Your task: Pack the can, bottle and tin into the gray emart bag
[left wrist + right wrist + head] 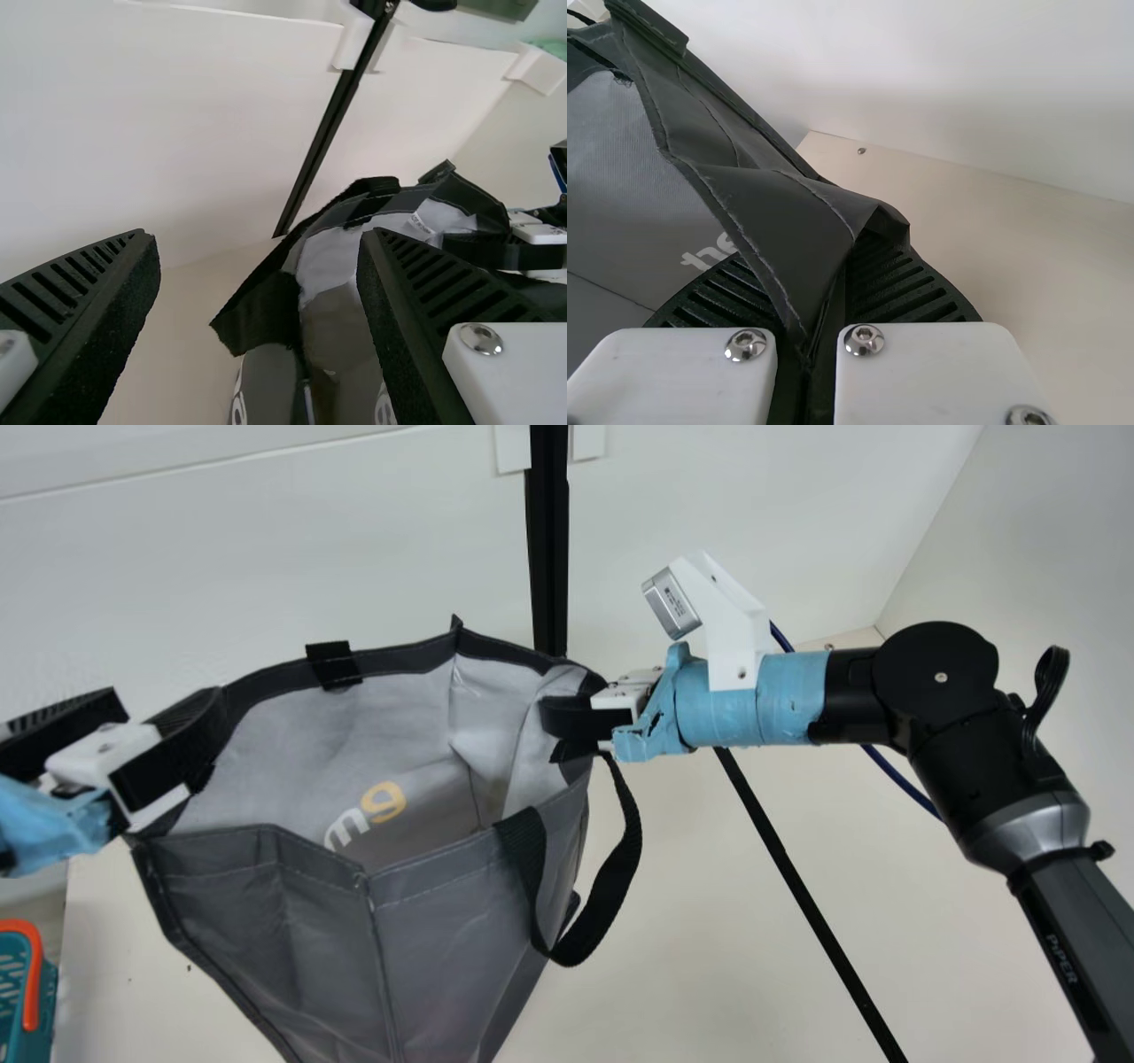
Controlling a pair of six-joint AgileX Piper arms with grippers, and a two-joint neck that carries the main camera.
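Gray emart bag point(461, 930), mouth open above the table point(656, 957), right gripper point(567, 722) closed on one side, left gripper point(257, 239) wide, empty beside it (single-sided support, so it may sag or twist)

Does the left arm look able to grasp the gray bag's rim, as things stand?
Probably yes: the left end effector is open beside the bag's rim, nothing seems between them, and the right end effector grips the other side.

Print marks the bag point(443, 957), right arm point(1063, 957) and wrist camera point(671, 604).
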